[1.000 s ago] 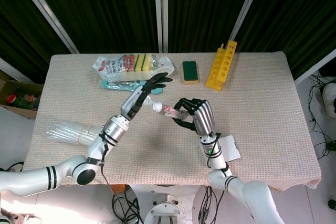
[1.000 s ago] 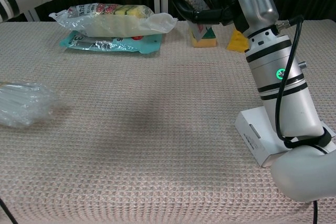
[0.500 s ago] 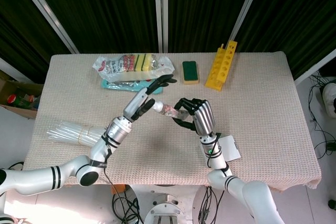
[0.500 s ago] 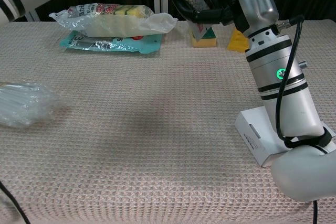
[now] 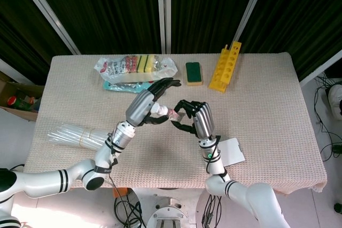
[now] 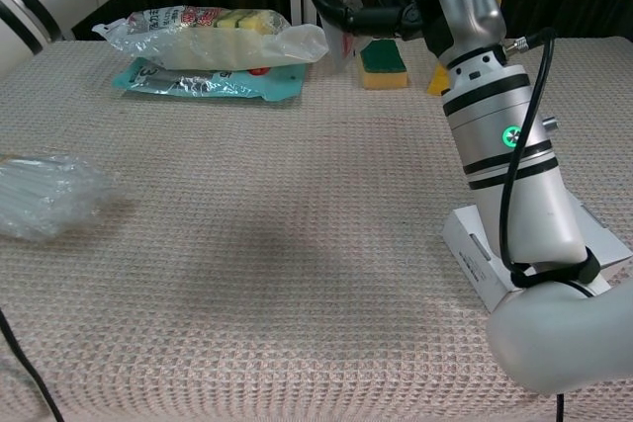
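The table [image 5: 267, 94] holds a pack of sponges [image 5: 133, 66] at its far left, lying on a flat packet [image 5: 125, 85] that juts out toward the near side. Right of these, along the far edge, sits a single sponge [image 5: 193, 73], and right of that a test-tube rack [image 5: 225, 67]. A bundle of clear tubes [image 5: 72, 134] lies near the left edge. A small box [image 5: 232, 151] sits at the near right. Above the table's middle, the left hand [image 5: 147, 105] and right hand [image 5: 193, 119] meet on a capped squeeze tube between them.
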You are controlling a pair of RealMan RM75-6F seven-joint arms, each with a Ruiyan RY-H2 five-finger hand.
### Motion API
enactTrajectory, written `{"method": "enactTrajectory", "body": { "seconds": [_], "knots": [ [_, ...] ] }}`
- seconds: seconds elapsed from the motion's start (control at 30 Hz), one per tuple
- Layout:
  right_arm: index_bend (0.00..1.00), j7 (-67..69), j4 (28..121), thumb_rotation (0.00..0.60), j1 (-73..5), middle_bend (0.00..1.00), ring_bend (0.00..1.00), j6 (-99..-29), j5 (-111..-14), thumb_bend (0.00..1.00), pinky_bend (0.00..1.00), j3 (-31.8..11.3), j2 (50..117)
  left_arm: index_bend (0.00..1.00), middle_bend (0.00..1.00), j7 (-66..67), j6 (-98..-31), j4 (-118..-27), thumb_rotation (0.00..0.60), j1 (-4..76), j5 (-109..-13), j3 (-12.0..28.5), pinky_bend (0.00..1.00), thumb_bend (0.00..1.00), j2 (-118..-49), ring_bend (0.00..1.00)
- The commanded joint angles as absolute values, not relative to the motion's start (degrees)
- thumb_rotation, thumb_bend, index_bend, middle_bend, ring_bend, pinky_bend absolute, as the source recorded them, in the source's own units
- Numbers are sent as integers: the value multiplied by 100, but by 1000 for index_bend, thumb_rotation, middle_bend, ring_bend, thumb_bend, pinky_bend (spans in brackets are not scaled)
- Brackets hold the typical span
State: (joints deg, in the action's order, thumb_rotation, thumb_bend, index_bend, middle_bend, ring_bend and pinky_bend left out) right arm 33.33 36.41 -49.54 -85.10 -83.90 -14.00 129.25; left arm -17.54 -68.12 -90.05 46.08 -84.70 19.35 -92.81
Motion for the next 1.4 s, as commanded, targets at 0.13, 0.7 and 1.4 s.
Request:
{"method": "enactTrajectory", "body": {
  "seconds": [0.13, 0.7, 1.4],
  "knots": [
    [1000, 3266, 4060, 600, -4842, 952, 841, -8431, -8402, 515, 951, -1470, 12755, 123, 193, -1461, -7010, -8785, 0, 4646, -8570, 1848, 152, 0, -9424, 96],
    [1000, 2889, 4511, 600, -4518, 952, 841, -8009, -8450, 517, 951, -1323, 12473, 123, 195, -1354, -7240, -8863, 0, 4675, -8547, 1955, 152, 0, -9264, 96],
    [1000, 2364, 4608, 600, -4668, 954, 841, -7347, -8457, 517, 951, -1373, 12461, 123, 202, -753, -7212, -9002, 0, 4871, -8764, 1805, 152, 0, -9213, 96]
  ]
}}
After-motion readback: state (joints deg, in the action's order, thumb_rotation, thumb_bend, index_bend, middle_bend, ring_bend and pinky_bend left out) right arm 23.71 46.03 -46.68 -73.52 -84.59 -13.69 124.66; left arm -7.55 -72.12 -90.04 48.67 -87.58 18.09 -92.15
